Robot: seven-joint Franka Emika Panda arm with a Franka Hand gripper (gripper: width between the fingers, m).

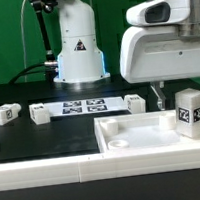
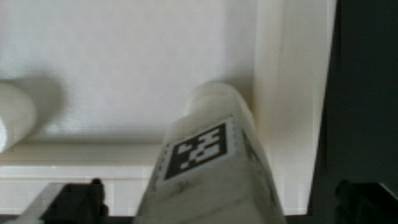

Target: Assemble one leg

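Observation:
A leg, a small white post with a black-and-white tag, stands upright at the near corner of the white tabletop, at the exterior view's right. My gripper hangs just above it. In the wrist view the same leg lies between my two dark fingertips, with a gap on each side, so the gripper is open and grips nothing. The tabletop's flat white surface fills the view behind the leg.
Three more white legs lie on the dark table: two at the exterior view's left and one behind the tabletop. The marker board lies in the middle in front of the robot base.

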